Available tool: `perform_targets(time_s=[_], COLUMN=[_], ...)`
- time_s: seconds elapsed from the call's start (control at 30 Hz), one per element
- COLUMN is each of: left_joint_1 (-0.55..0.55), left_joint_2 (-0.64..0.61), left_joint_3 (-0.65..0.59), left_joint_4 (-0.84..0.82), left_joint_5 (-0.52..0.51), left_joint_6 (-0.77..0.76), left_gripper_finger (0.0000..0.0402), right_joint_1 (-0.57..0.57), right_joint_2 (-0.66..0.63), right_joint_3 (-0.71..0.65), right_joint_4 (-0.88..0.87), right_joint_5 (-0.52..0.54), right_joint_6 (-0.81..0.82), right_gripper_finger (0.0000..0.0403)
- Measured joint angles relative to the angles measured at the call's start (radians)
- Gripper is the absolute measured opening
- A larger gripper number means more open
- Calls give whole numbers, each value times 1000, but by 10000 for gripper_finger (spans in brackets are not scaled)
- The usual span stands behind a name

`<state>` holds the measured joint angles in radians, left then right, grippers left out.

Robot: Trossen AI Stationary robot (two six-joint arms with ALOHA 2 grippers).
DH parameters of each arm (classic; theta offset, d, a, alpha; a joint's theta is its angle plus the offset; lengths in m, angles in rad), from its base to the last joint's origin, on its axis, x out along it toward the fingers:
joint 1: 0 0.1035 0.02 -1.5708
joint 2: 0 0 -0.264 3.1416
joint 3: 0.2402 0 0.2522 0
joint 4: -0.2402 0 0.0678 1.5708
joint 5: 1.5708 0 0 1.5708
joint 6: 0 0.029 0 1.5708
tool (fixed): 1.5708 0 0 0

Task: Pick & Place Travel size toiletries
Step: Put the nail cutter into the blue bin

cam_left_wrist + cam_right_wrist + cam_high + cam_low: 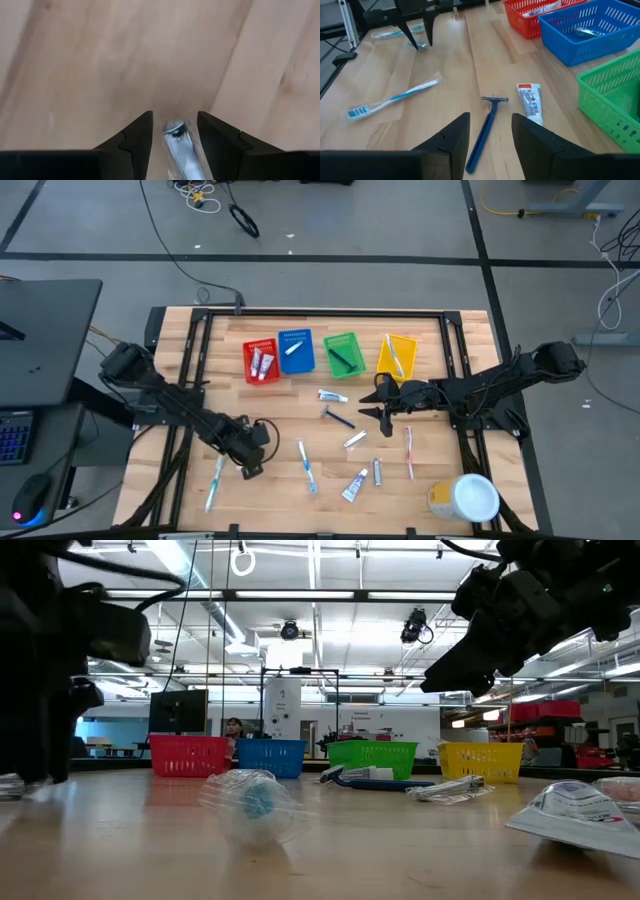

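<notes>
Several toiletries lie flat on the wooden table: a toothpaste tube (333, 396) (530, 102), a blue razor (340, 418) (487, 126), a blue-and-white toothbrush (307, 465) (395, 97), a pink toothbrush (409, 452) and a green one (215, 485). My left gripper (250, 467) (175, 137) is low over the table's near left part. It is open, its fingers either side of a small silvery wrapped item (175, 131). My right gripper (378, 402) (490, 132) hovers open above the razor, in front of the yellow bin.
Red (262, 360), blue (296, 352), green (343, 354) and yellow (397, 354) bins stand in a row at the far side, each holding an item or two. A white-lidded yellow tub (465, 498) sits at the near right corner. More tubes (355, 485) lie near the front edge.
</notes>
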<state>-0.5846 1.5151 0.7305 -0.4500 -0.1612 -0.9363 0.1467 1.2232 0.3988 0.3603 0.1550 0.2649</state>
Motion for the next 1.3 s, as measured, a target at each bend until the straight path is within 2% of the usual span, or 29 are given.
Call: perform_targets(time_s=[0.2,0.4,0.53,0.7,0.8,0.97,1.07,1.17,1.3], left_joint_1=[-13,-49,-83,-102,-104,-103,-102,-96,-55], left_joint_2=[-3,12,53,85,86,84,86,89,92], left_joint_3=[19,19,20,24,23,22,21,35,62], left_joint_4=[-23,-46,-20,-20,-28,-39,-36,-32,-11], left_joint_5=[70,13,-7,-31,-48,-62,-113,-161,-362], left_joint_6=[-92,-129,-59,-51,-47,-81,-162,-192,-189], left_gripper_finger=[164,164,164,163,145,90,68,67,75], right_joint_1=[0,0,0,0,0,0,0,0,0], right_joint_2=[0,0,0,0,0,0,0,0,0], right_joint_3=[0,0,0,0,0,0,0,0,0], right_joint_4=[-1,-4,-5,-5,-5,-5,-5,-5,-3], right_joint_5=[0,0,-1,-1,-1,-1,-1,-1,-1], right_joint_6=[0,0,0,0,0,0,0,0,0], right_gripper_finger=[156,156,156,156,156,156,156,156,156])
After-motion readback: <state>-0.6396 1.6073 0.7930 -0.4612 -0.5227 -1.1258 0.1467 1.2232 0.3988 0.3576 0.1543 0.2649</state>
